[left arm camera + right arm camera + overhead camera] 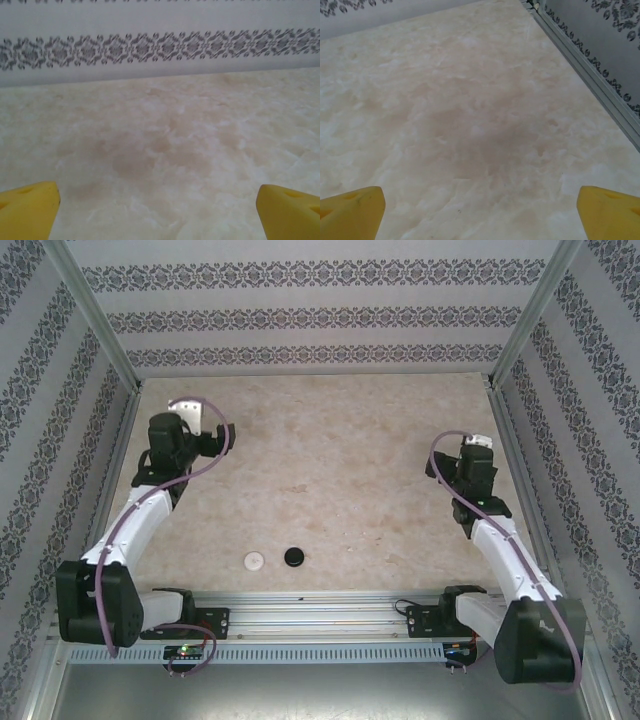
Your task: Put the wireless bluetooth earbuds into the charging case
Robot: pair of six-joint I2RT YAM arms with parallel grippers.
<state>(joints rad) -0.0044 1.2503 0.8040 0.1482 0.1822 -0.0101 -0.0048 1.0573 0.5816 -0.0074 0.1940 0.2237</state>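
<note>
Left gripper (159, 212): the two yellow fingertips (27, 210) sit at opposite lower corners of the left wrist view, so the jaws stand wide apart with nothing between them but bare table (340, 470). Right gripper (480, 212): same condition, yellow fingertips (350, 212) spread to the lower corners of its own view, nothing held. From above, the left arm (140, 515) reaches up the left side of the table and the right arm (505, 540) up the right side, with both wrists well apart from each other. A white round puck (255, 561) and a black round puck (294, 557) lie on the table near its near edge, just ahead of the mounting rail (320, 605) and between the two arm bases. The two are close beside each other but not touching, white to the left. Both pucks are well apart from either gripper. The earbuds are too small to pick out at this size, and whether any sits in or beside a puck cannot be told. Patterned walls (300, 315) enclose the table on three sides.
</note>
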